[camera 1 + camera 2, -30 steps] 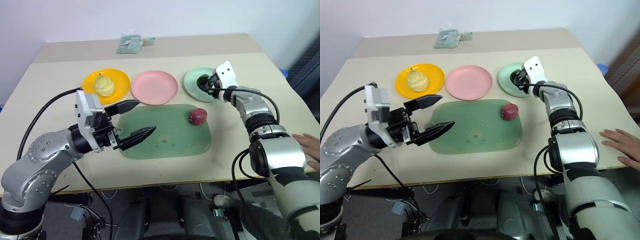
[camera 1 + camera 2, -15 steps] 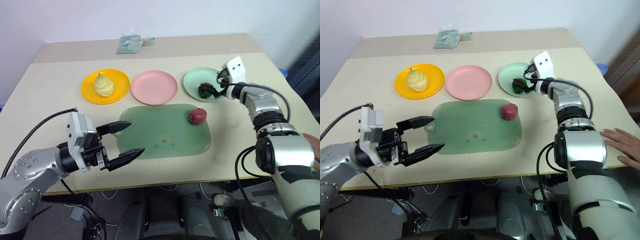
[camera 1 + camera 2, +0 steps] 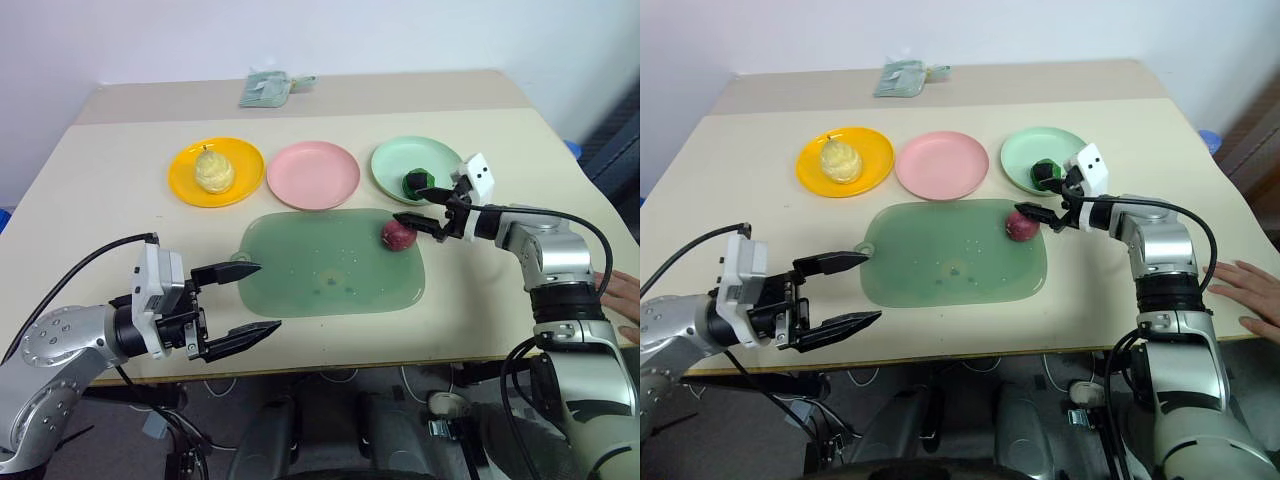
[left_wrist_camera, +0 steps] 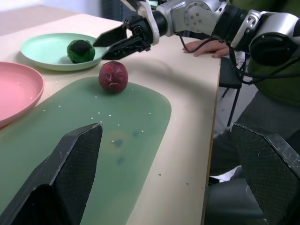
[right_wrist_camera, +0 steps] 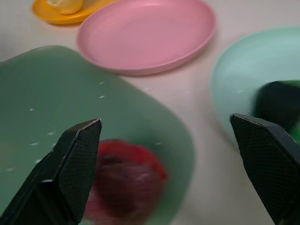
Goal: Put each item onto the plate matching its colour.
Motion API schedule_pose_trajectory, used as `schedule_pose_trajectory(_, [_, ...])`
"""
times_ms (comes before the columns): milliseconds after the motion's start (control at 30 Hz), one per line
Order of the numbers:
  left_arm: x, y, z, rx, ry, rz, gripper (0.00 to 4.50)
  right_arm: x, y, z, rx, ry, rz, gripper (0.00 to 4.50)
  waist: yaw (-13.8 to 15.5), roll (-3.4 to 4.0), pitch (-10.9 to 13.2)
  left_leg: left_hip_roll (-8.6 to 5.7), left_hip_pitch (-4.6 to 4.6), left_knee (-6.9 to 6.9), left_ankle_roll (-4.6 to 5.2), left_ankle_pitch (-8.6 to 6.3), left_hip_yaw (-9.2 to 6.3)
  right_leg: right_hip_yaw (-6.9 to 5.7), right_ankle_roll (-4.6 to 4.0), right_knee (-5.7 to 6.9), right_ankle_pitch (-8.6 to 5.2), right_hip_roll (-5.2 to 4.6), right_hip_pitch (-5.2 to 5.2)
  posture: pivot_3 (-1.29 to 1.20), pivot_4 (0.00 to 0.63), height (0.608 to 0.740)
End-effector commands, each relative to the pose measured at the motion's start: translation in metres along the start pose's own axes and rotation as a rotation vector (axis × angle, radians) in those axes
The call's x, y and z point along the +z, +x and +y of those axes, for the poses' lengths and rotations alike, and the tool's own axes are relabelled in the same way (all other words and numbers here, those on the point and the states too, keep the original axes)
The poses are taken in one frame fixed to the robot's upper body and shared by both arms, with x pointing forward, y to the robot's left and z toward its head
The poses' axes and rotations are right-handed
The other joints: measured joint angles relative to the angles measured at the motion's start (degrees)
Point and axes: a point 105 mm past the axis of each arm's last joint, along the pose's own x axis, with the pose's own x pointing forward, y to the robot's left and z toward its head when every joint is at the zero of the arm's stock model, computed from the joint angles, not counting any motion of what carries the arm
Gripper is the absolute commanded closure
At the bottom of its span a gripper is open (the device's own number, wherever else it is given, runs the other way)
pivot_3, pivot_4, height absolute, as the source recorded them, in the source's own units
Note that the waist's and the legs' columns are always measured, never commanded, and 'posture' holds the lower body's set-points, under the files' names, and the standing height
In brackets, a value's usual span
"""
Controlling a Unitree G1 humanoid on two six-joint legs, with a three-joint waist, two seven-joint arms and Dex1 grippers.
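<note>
I see both end effectors released and empty: my right end effector [image 3: 418, 207] is beside the round dark red fruit [image 3: 397, 235] on the glossy green mat [image 3: 330, 265], my left end effector [image 3: 245, 299] is at the desk's [image 3: 100, 190] near edge.

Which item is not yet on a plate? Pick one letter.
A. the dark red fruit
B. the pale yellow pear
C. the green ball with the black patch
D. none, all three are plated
A: the dark red fruit lies on the translucent green mat, while the pear sits on the yellow-orange plate and the green ball on the mint green plate.
</note>
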Motion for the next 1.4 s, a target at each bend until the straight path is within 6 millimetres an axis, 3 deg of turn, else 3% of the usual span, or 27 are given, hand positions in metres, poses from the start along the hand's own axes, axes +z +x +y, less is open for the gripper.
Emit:
schedule_pose_trajectory(33, [0.006, -0.002, -0.001, -0.001, 0.029, -0.005, 0.0, 0.0, 0.001, 0.012, 0.058, 0.023, 0.01, 0.03, 0.1, 0.0, 0.0, 0.0, 0.0, 0.01, 0.0, 0.0, 0.0, 0.0, 0.0, 0.0, 0.0, -0.01, 0.0, 0.0, 0.15, 0.74])
schedule_pose_trajectory(267, [0.007, -0.004, -0.003, 0.022, 0.037, 0.002, 0.0, -0.025, 0.007, 0.017, 0.085, 0.074, 0.086, 0.03, 0.1, 0.0, 0.0, 0.0, -0.01, 0.02, 0.01, -0.01, 0.0, 0.0, -0.01, -0.01, 0.0, -0.03, 0.02, 0.0, 0.15, 0.74])
schedule_pose_trajectory(400, [0.008, -0.006, -0.004, 0.038, 0.04, 0.005, 0.0, -0.027, 0.01, 0.014, 0.075, 0.073, 0.086, 0.03, 0.1, 0.0, 0.0, 0.0, -0.01, 0.02, 0.02, -0.01, 0.0, 0.0, -0.01, -0.02, 0.0, -0.03, 0.01, 0.0, 0.15, 0.74])
schedule_pose_trajectory(533, [0.008, -0.008, -0.004, 0.054, 0.037, 0.004, 0.0, -0.013, 0.014, 0.014, 0.082, 0.048, 0.038, 1.82, 0.1, 0.0, 0.0, 0.0, -0.01, 0.03, 0.01, -0.01, 0.0, -0.01, -0.01, -0.02, -0.01, -0.03, 0.02, 0.0, 0.15, 0.74])
schedule_pose_trajectory(567, [0.008, -0.008, -0.004, 0.059, 0.036, 0.003, 0.0, -0.008, 0.015, 0.016, 0.087, 0.031, 0.025, 2.03, 0.1, 0.0, 0.0, 0.0, -0.01, 0.03, 0.01, -0.01, 0.0, -0.01, -0.01, -0.02, 0.0, -0.02, 0.01, 0.0, 0.15, 0.74])
schedule_pose_trajectory(733, [0.008, -0.009, -0.003, 0.088, 0.03, -0.008, 0.0, 0.017, 0.032, 0.023, 0.108, -0.026, -0.048, 2.03, 0.0, 0.0, 0.0, 0.0, -0.01, 0.02, 0.01, -0.01, 0.0, -0.02, -0.01, -0.02, -0.01, -0.01, 0.0, 0.0, 0.15, 0.74])
schedule_pose_trajectory(933, [0.002, -0.017, 0.011, 0.249, 0.018, -0.014, 0.0, 0.045, 0.078, 0.022, 0.028, -0.086, -0.149, 2.03, -0.3, 0.0, 0.0, 0.01, 0.0, -0.01, 0.0, -0.01, -0.01, -0.02, 0.0, 0.0, 0.0, 0.03, -0.03, 0.0, 0.15, 0.74])
schedule_pose_trajectory(1100, [-0.005, -0.026, 0.023, 0.408, 0.054, 0.021, 0.0, 0.056, 0.113, 0.025, -0.047, -0.103, -0.184, 2.03, -0.1, -0.01, 0.0, -0.03, -0.01, -0.01, -0.01, -0.01, -0.01, -0.05, 0.0, 0.0, 0.01, 0.08, -0.02, 0.0, 0.15, 0.74])
schedule_pose_trajectory(1267, [-0.006, -0.027, 0.027, 0.513, 0.068, 0.038, 0.0, 0.061, 0.133, 0.032, -0.111, -0.099, -0.19, 2.03, -0.3, -0.01, 0.0, -0.03, -0.01, -0.06, -0.04, 0.0, -0.03, -0.05, -0.01, 0.02, 0.0, 0.1, -0.07, 0.0, 0.15, 0.74])
schedule_pose_trajectory(1400, [-0.003, -0.026, 0.031, 0.567, 0.085, 0.031, 0.0, 0.065, 0.138, 0.034, -0.141, -0.108, -0.194, 0.16, -0.3, 0.0, 0.0, -0.03, 0.0, -0.07, -0.05, 0.01, -0.03, -0.05, -0.01, 0.03, 0.01, 0.11, -0.07, 0.0, 0.15, 0.74])
